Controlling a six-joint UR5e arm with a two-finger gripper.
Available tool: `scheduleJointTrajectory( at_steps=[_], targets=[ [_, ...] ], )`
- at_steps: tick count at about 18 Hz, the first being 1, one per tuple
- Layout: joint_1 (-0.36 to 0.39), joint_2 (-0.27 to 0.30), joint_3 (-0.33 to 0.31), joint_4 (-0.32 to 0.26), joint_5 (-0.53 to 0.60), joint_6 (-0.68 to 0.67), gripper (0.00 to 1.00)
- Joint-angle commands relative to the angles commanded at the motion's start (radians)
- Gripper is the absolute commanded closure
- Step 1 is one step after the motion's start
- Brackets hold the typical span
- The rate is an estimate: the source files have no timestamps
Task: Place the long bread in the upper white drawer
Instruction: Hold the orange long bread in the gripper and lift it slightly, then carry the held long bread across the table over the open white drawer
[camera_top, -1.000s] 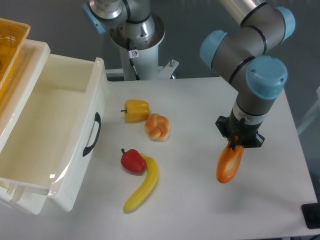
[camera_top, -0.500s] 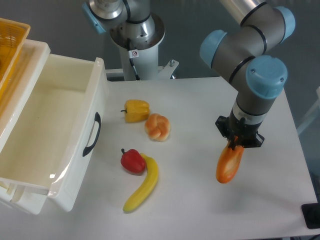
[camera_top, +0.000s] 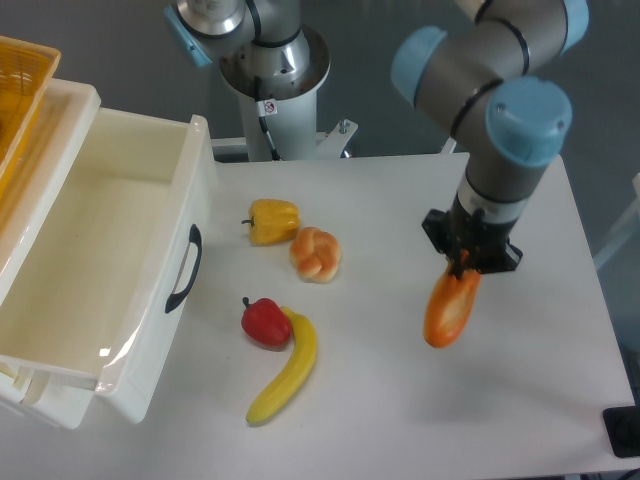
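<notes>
The bread (camera_top: 449, 308) is held at its upper end by the gripper (camera_top: 463, 266), fingers pinched onto it, and it is seen hanging clear of the table (camera_top: 400, 400) at the right side, its long axis running nearly straight down with the lower end swung a little toward the camera and left. A soft shadow is cast on the tabletop below and to the right of it, so it is judged to be lifted, not resting.

The drawer (camera_top: 120, 260) is found well apart, far off to the left in the picture, pulled open with its white cavity showing and its dark handle (camera_top: 184, 268) facing the table. Everything in the coming move is taken to hinge on that leftward run: the loaf has to be carried across the whole width of the table.

Between the two, the yellow pepper (camera_top: 272, 220), the bun (camera_top: 315, 253), the red pepper (camera_top: 265, 321) and the banana (camera_top: 286, 368) are spread out, so height is likely to be needed over them and over the drawer's front wall. With the loaf dangling upright, its low tip is the part that could be caught on that wall
</notes>
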Motion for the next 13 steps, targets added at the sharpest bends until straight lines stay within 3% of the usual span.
scheduleJointTrajectory(
  at_steps=[6, 13],
  targets=[
    [-0.109, 0.066, 0.011, 0.0, -0.058, -0.204, 1.0],
    [-0.212, 0.207, 0.012, -0.031, -0.156, -0.364, 1.0]
  ],
)
